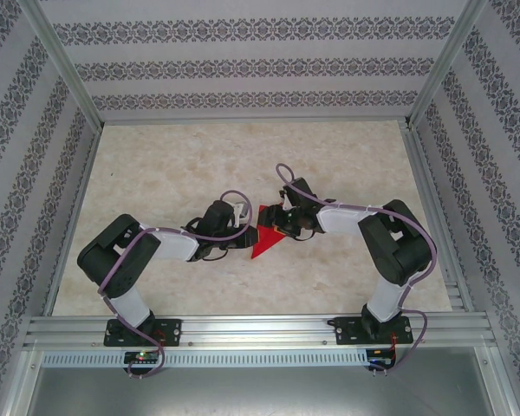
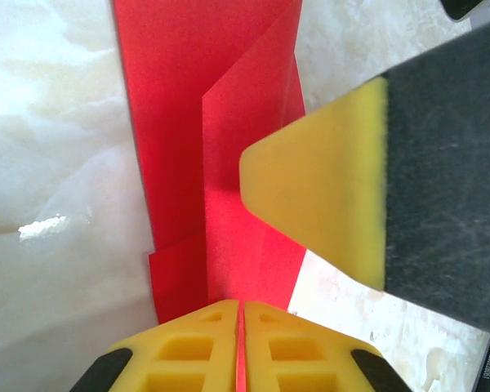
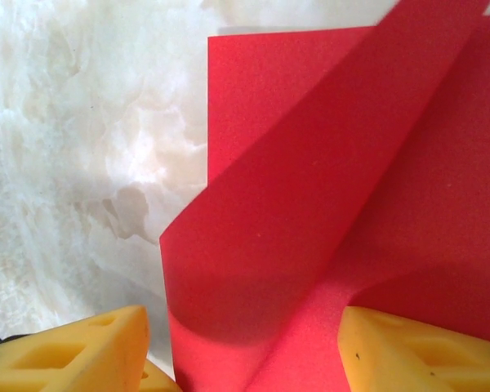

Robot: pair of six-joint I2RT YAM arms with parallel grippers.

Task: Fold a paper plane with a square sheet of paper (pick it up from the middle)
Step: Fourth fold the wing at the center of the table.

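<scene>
Table centre: the square sheet of paper lies partly folded, flaps creased, a pointed dart shape already showing. Left gripper pinches its left edge, jaws pressed together. Slightly farther, right gripper is spread astride a lifted flap. Some folds likely remain.

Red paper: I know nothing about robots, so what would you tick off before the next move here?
1. Left tool shut on the paper: ok.
2. Right tool open, paper between its jaws: ok.
3. Paper over the table, between both arms: ok.
4. Folded flap pressed flat: not ok, it curves upward in the right wrist view.
5. Fold edges lined up: cannot tell.
</scene>
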